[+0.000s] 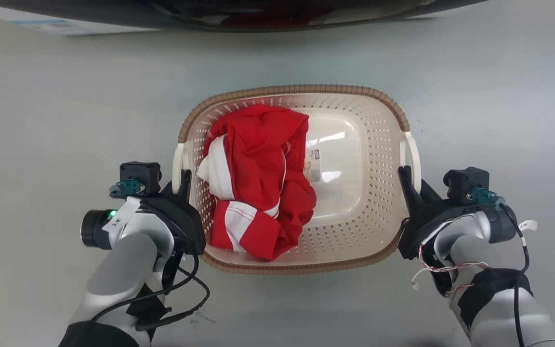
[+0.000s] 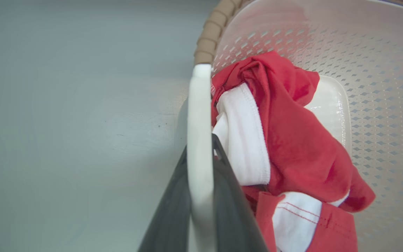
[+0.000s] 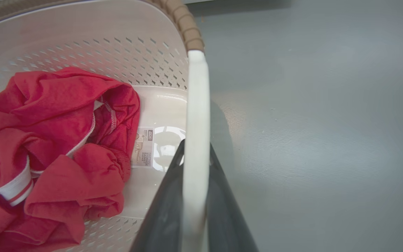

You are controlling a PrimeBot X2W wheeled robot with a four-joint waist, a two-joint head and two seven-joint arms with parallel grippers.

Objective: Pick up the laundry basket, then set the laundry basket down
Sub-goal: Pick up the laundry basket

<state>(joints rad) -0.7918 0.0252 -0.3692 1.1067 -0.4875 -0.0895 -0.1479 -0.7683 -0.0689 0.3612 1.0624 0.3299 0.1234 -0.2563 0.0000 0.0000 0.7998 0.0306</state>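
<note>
Floor point(image 1: 65, 96): grey and smooth, under all the scene in the head view.
Dark curved object point(image 1: 277, 19): at 12 o'clock along the top edge; I cannot tell what it is.
Laundry basket point(image 1: 378, 144): in the centre of the head view, upright, with its brown rim up. I cannot tell if it rests on the floor or hangs just above it.
Red and white garment point(image 1: 258, 178): crumpled inside the basket, filling the 9 o'clock half.
Left gripper point(image 1: 181, 180): at 9 o'clock of the basket, clenched on the white left handle point(image 1: 177, 164). In the left wrist view the handle passes between the two dark fingers point(image 2: 173, 210).
Right gripper point(image 1: 410, 185): at 3 o'clock of the basket, clenched on the white right handle point(image 1: 413, 154), one finger point(image 3: 159, 217) on each side.
Label point(image 1: 313, 166): on the basket bottom, just at 3 o'clock of the garment.
</note>
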